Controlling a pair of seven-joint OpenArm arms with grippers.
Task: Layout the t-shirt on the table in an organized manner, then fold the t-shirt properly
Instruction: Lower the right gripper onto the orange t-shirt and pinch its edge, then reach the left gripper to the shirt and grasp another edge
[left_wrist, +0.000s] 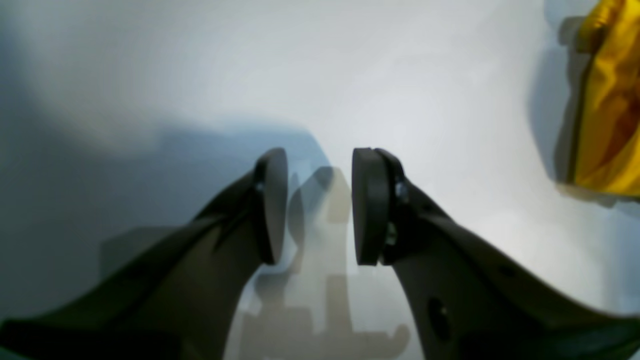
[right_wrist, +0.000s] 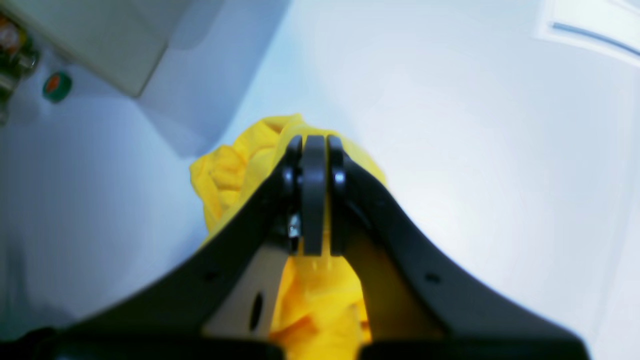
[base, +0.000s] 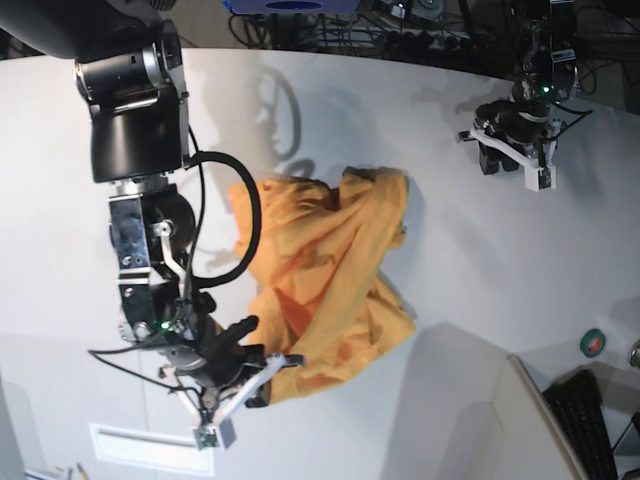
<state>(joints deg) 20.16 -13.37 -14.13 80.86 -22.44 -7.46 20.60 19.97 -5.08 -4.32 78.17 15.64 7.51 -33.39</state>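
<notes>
Two arms work over a wide white counter (base: 470, 270), and between them lies the t-shirt (base: 325, 280) — an orange-yellow heap, crumpled and bunched, with folds running across it and no sleeve laid out flat. In the base view it sits near the middle of the counter, closer to the arm on that view's left.

The right tool (right_wrist: 314, 195) has its pads pressed together on the cloth: in the right wrist view the two black discs meet face to face, yellow fabric bulges past them on the far side and more of it hangs below the fingers. In the base view this tool (base: 262, 375) meets the near lower edge of the shirt, where a corner of the fabric is drawn toward it.

The left tool (left_wrist: 320, 205) stands partly spread, a clear gap between its two round pads, with nothing in it — only bare counter (left_wrist: 200, 75) and the tool's own shadow show through. A strip of the shirt (left_wrist: 610, 100) appears at the right edge of the left wrist view, well apart from the pads. In the base view the left tool (base: 515, 150) sits low at the far right side, well clear of the shirt.
</notes>
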